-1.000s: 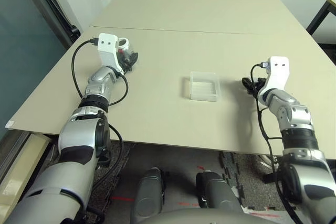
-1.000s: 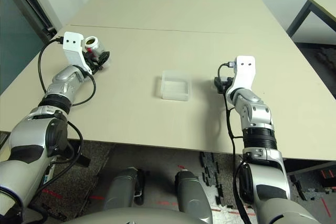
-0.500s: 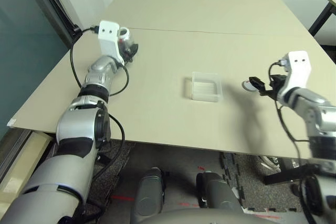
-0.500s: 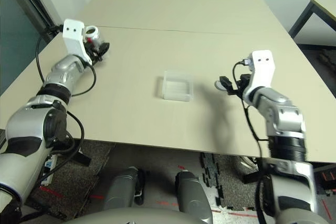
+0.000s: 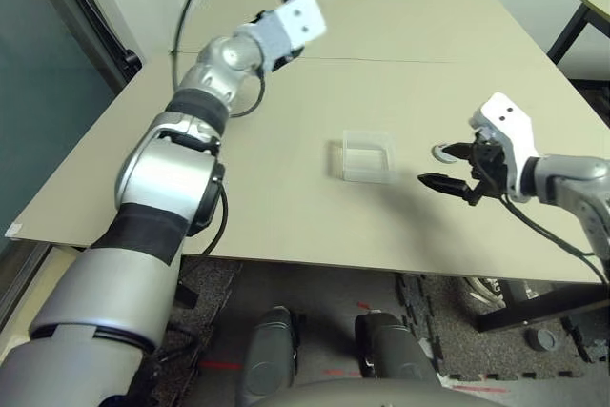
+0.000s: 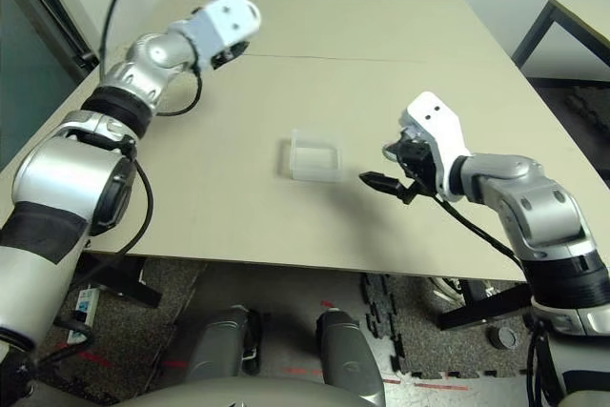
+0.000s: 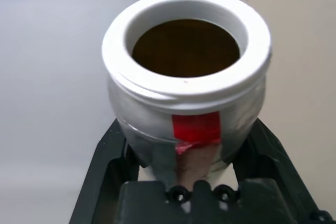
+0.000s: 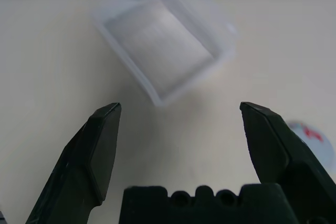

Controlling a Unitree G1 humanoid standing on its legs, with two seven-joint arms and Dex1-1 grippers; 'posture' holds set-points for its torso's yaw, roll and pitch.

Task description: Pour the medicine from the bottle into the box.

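Nearby, cap (image 5: 444, 153) beside right claw (image 5: 445, 167) — released; left claw (image 7: 186, 150) — grasping open bottle (image 7: 187, 98).

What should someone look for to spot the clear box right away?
On the pale table, look toward the robot's side, near the middle. The box sits there, a shallow, open-topped square of see-through plastic, just inward of the open right gripper. Unlike the round white cap beside that gripper, it has four straight walls.
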